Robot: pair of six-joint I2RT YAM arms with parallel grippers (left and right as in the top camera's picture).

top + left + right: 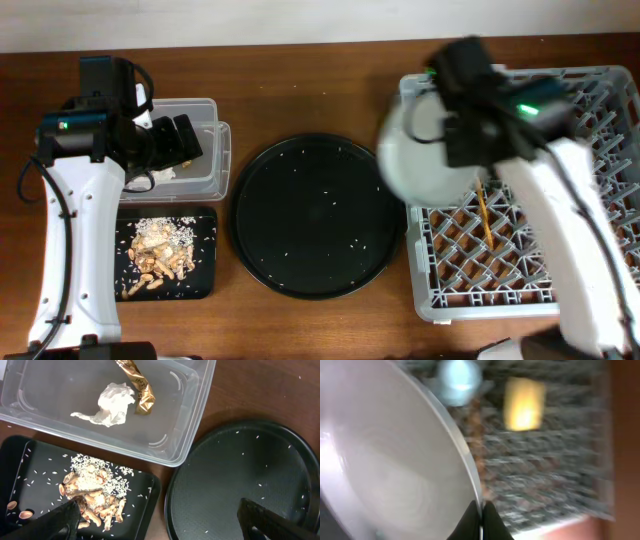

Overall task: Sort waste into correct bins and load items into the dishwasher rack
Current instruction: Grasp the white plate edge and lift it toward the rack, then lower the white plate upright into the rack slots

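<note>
My right gripper (481,512) is shut on the rim of the pale grey-blue plate (425,160), held tilted above the left edge of the grey dishwasher rack (520,285); the plate fills the left of the blurred right wrist view (385,460). Wooden chopsticks (484,215) lie in the rack. A blurred light blue cup (457,380) and yellow shape (522,405) show in the rack. My left gripper (160,520) is open above the clear tub (190,425), which holds the white tissue (112,405) and brown-gold wrapper (140,387). Food scraps (92,497) lie in the small black tray (145,505). The pink cup is hidden.
A large round black tray (318,215) with scattered white crumbs sits in the middle of the brown table, between the small tray and the rack. It also shows in the left wrist view (245,475).
</note>
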